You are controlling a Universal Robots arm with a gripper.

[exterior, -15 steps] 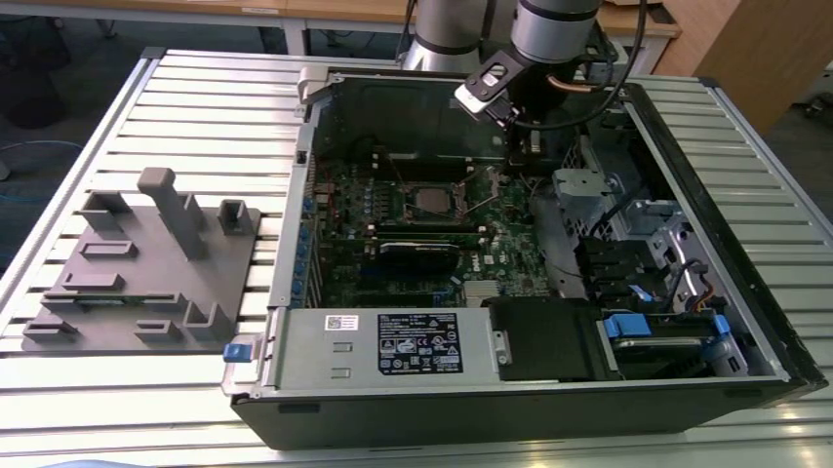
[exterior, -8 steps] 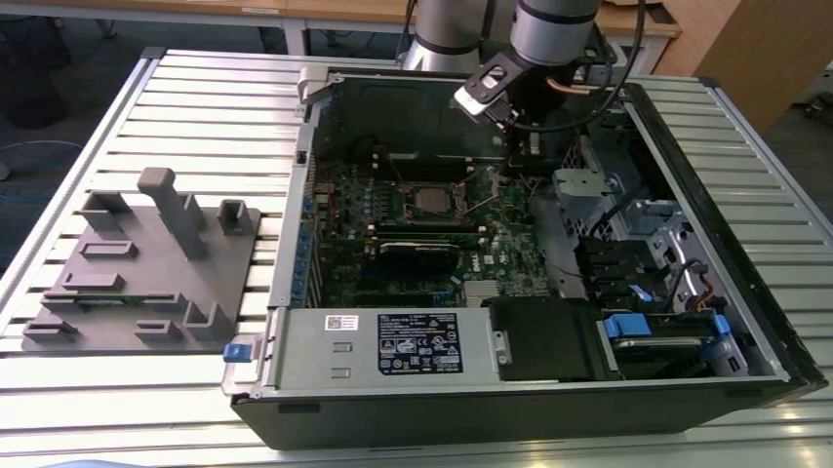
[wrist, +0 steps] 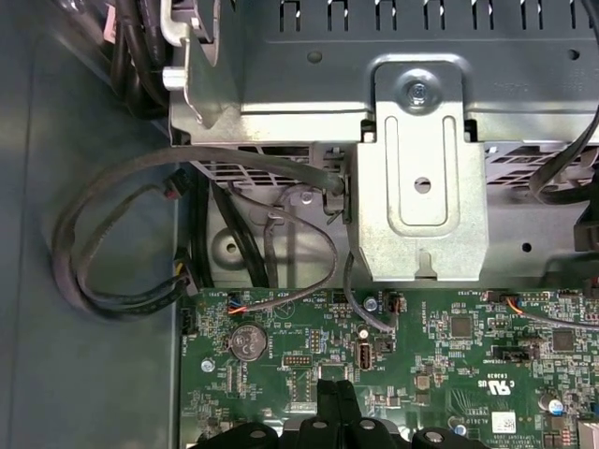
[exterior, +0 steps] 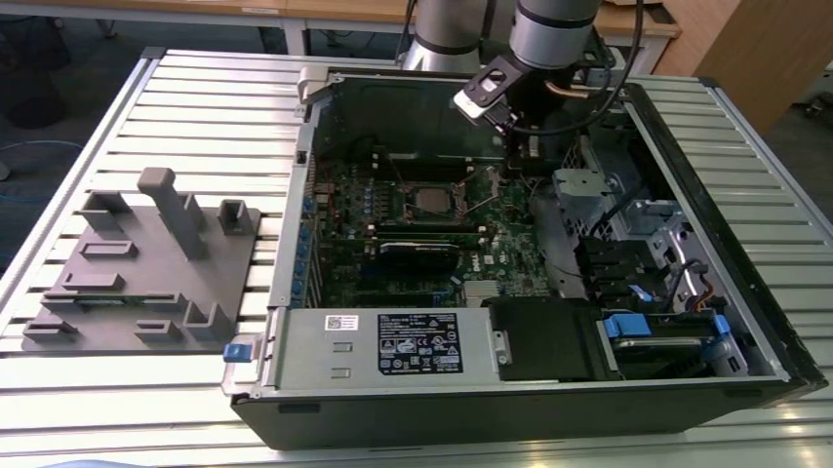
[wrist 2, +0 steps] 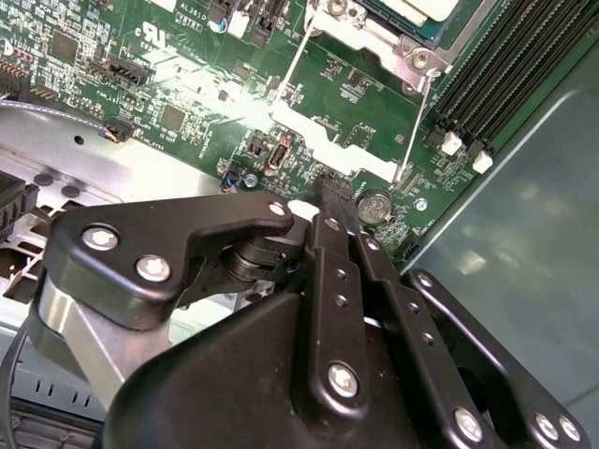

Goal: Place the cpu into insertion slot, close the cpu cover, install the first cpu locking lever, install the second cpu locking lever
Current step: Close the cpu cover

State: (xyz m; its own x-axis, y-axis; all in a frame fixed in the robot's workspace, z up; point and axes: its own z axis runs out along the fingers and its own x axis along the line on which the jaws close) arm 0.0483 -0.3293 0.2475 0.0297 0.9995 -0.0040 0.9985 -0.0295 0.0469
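Ribbed metal tabletop (exterior: 195,107) under open computer case (exterior: 521,424). Cpu (exterior: 427,202) seated in insertion slot (exterior: 427,183) mid-motherboard (wrist 2: 187,84), cpu cover (wrist 2: 370,42) swung up off it. Wire locking lever (wrist 2: 413,122) trailing off socket corner, latched or not unclear. Gripper (wrist 2: 335,195) pinched narrow, empty, tip low over board beside coin cell (wrist 2: 375,204). Likely closed to serve as one pushing tip for levers.

The cpu (wrist 2: 412,7) is cut off by the second wrist view's edge.
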